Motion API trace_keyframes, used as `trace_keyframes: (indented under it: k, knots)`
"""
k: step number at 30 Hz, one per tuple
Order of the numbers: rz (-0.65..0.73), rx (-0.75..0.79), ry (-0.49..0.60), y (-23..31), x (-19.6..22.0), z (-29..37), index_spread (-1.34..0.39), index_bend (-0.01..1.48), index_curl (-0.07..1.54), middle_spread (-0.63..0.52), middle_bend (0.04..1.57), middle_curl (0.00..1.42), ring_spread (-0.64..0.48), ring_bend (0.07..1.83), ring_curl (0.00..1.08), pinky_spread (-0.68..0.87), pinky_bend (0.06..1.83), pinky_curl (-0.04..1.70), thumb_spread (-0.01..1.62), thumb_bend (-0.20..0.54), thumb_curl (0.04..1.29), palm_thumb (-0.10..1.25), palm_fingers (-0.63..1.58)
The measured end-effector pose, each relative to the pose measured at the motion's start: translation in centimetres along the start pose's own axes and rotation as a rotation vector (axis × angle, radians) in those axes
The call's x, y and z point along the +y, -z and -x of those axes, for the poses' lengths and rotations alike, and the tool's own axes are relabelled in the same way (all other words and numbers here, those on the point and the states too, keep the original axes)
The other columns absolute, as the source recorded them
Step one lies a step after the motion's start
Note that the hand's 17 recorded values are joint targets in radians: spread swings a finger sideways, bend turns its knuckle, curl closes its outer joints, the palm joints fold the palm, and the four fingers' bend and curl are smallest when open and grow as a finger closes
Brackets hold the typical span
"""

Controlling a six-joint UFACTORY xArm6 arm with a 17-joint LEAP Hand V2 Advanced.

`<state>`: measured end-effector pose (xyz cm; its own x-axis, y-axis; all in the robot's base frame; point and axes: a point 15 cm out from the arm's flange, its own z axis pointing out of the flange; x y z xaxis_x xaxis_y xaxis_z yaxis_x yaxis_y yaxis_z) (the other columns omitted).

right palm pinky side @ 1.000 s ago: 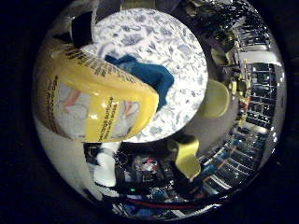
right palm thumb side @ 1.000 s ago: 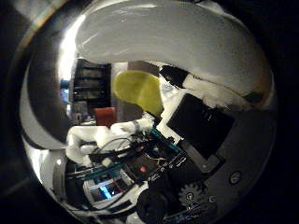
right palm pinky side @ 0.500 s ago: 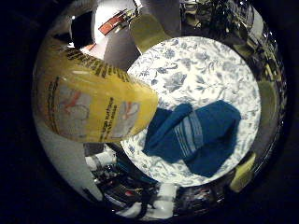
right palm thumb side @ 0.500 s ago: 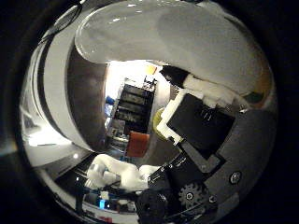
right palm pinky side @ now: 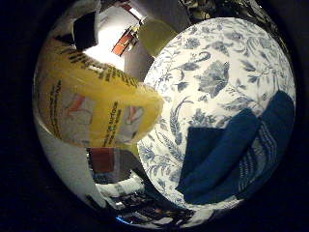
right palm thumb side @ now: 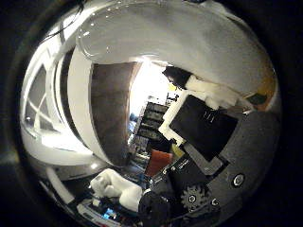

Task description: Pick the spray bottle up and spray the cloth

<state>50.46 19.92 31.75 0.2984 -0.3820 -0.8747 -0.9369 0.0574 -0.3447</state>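
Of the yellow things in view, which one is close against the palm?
The spray bottle, with its printed label, filling much of the view; the yellow chair sits beyond the floral table.

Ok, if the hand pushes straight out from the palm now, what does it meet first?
The spray bottle it already holds fills the near view; past it, probably the blue cloth on the floral tablecloth, though depth is unclear.

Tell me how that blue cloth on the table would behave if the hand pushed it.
The blue cloth lies rumpled in soft folds, so it is probably floppy and would bunch rather than slide whole. It looks light. On the patterned tablecloth it may drag that fabric along.
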Motion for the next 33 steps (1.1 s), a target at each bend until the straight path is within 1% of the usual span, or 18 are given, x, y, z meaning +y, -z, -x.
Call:
trace_keyframes:
  k: [12,24,26,28,33]
  knots:
    - [0.059,-0.032,-0.011,-4.0,2.0,-2.0,-0.18,1.14,0.7,-0.07,1.34,0.57,-0.15,1.46,0.57,-0.24,1.0,1.3,0.79,-0.015,0.86,1.1,1.21]
    - [0.108,-0.027,-0.036,-5.4,3.5,-5.1,-0.18,1.13,0.71,-0.06,1.34,0.57,-0.15,1.46,0.58,-0.24,0.99,1.3,0.79,-0.016,0.87,1.08,1.21]
    - [0.112,-0.028,-0.036,-5.5,3.7,-5.2,-0.18,1.13,0.71,-0.06,1.35,0.57,-0.15,1.46,0.57,-0.24,0.99,1.3,0.79,-0.024,0.86,1.06,1.21]
    - [0.113,-0.028,-0.033,-5.5,3.8,-5.2,-0.18,1.09,0.7,-0.06,1.35,0.57,-0.15,1.45,0.57,-0.24,0.99,1.27,0.79,-0.035,0.84,1.0,1.19]
    - [0.121,-0.025,-0.012,-5.5,4.1,-5.4,-0.21,0.88,0.69,-0.06,1.31,0.56,-0.15,1.4,0.55,-0.27,1.0,1.17,0.74,-0.036,0.78,0.92,1.11]
